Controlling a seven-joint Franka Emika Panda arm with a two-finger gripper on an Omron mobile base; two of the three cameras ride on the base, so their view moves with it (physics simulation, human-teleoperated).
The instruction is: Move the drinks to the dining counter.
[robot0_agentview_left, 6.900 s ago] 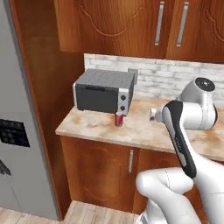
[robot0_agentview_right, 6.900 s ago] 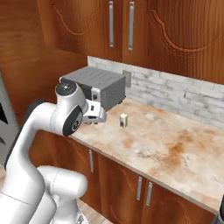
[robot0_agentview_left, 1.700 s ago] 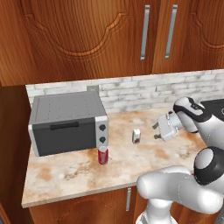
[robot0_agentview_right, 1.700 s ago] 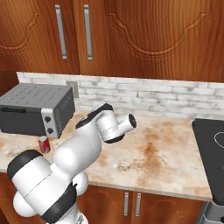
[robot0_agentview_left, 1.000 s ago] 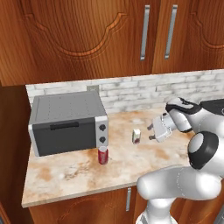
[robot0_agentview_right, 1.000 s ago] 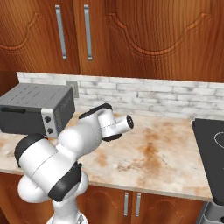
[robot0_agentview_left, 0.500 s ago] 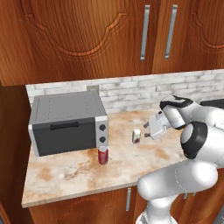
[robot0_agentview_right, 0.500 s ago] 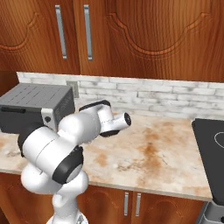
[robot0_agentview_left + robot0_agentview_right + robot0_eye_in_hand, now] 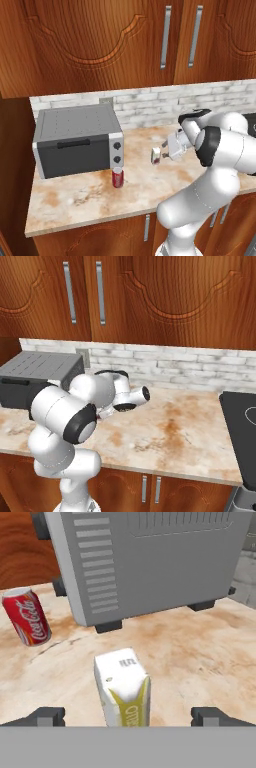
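Observation:
A small white carton (image 9: 124, 689) stands upright on the marbled counter (image 9: 75, 200), just ahead of the two fingertips (image 9: 47, 716) of my gripper (image 9: 129, 717). The gripper is open and its tips are well apart from the carton's sides. From the left base view, the gripper (image 9: 164, 151) reaches in from the right, level with the carton (image 9: 156, 155). A red can (image 9: 117, 177) with a silver top stands further left, in front of the toaster oven; the can (image 9: 26, 617) is also in front and to the left of the carton. The dining counter is out of view.
A grey toaster oven (image 9: 77, 140) sits at the counter's left, to the left of the carton (image 9: 150, 557). A white-tile backsplash (image 9: 150, 105) and wood wall cabinets (image 9: 125, 45) are behind. A dark cooktop (image 9: 245, 421) lies at the right. My arm (image 9: 75, 411) crosses the counter's front.
The hand has moved left along the counter until its fingers are just short of the carton. Jaws stayed open. Carton and can have not moved.

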